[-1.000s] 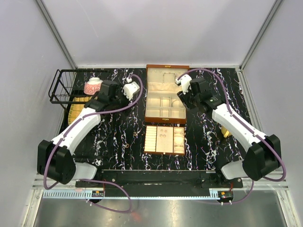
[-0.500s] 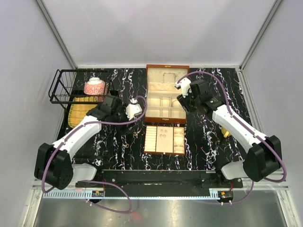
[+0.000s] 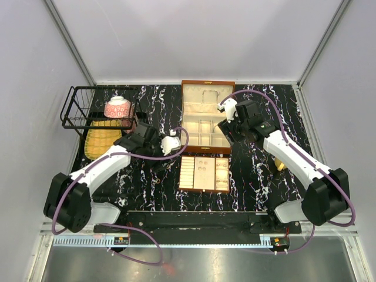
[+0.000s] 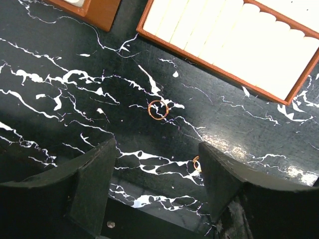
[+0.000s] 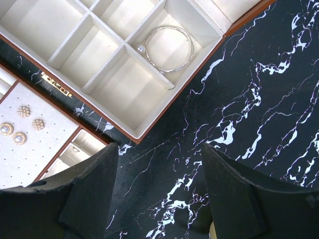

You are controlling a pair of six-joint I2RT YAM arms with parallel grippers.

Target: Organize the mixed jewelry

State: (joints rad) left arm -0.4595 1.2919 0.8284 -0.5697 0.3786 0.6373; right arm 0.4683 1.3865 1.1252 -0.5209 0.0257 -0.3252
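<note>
Wide open, nothing held
Left gripper gapes empty above a ring on the marble; right gripper, equally wide, hangs beside the box with a bangle inside.

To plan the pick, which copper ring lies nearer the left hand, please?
The ring half hidden by the left hand; the other ring lies clear, farther ahead.

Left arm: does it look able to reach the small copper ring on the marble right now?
Likely yes: the left gripper hangs open just short of the ring, with bare marble between them and nothing covering it.
</note>
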